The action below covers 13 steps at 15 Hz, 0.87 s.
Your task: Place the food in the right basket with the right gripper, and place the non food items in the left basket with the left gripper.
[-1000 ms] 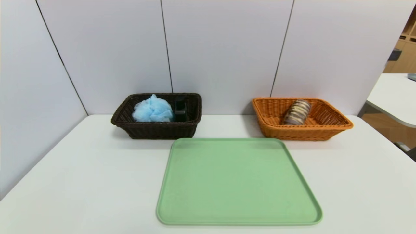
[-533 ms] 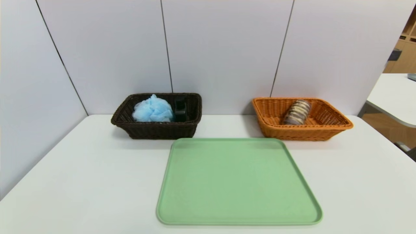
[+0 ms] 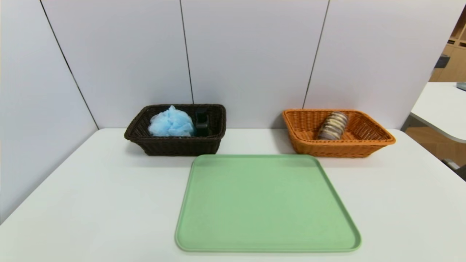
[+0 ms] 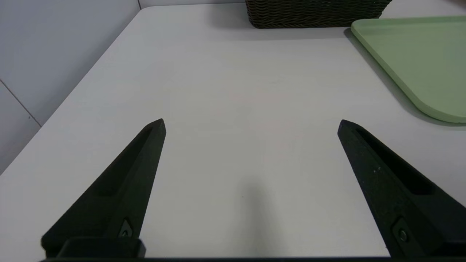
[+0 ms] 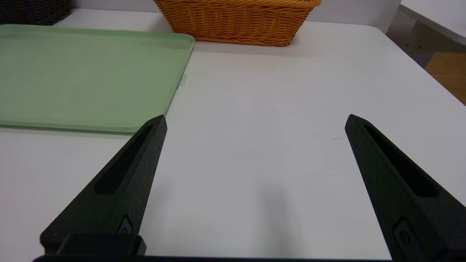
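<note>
Head view: the white table (image 3: 91, 203) carries 2 baskets along its far edge, against the grey wall panels. The left basket (image 3: 174, 145), dark brown wicker, holds the light-blue bath pouf (image 3: 171, 123) and, just beside it toward the basket's right end, the black pump bottle (image 3: 202, 122); the bottle's label cannot be made out. The right basket (image 3: 338, 149), orange wicker, holds the bread roll (image 3: 332, 125), leaning with its far end raised against the basket's back wall. The 2 baskets stand well apart. A green tray (image 3: 267, 203) lies on the table nearer the robot, between the baskets and in front of them; nothing rests on it. Neither arm shows in this view.

Left wrist view: the left gripper (image 4: 251, 122) hovers low above bare table, its 2 fingers (image 4: 131, 171) spread wide with nothing between them. Ahead are the lower wall of the left basket (image 4: 313, 14) and a rounded corner of the tray (image 4: 418, 58).

Right wrist view: the right gripper (image 5: 255, 118) hovers low above bare table beside the tray (image 5: 83, 76), its 2 fingers (image 5: 393, 174) spread wide and holding nothing. The right basket (image 5: 236, 22) stands ahead, just past the tray's far corner.
</note>
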Available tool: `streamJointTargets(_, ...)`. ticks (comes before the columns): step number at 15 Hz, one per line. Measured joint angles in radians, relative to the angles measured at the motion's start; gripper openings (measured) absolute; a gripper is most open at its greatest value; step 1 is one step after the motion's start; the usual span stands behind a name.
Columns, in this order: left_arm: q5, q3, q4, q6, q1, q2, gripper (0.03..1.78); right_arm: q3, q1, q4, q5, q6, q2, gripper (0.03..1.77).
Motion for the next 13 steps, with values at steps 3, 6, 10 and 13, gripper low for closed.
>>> streamJointTargets(3,0.000,0.000,0.000,0.000,0.000,0.000,1.69,0.000,0.000,-0.001,-0.001,0.000,0.000,1.69)
streamJointTargets(6,0.000,0.000,0.000,0.000,0.000,0.000,1.69,0.000,0.000,-0.001,-0.001,0.000,0.000,1.69)
streamJointTargets(10,0.000,0.000,0.000,0.000,0.000,0.000,1.69,0.000,0.000,0.000,0.004,-0.006,0.000,1.69)
streamJointTargets(13,0.000,0.000,0.000,0.000,0.000,0.000,1.69,0.000,0.000,-0.003,-0.007,0.034,0.000,1.69)
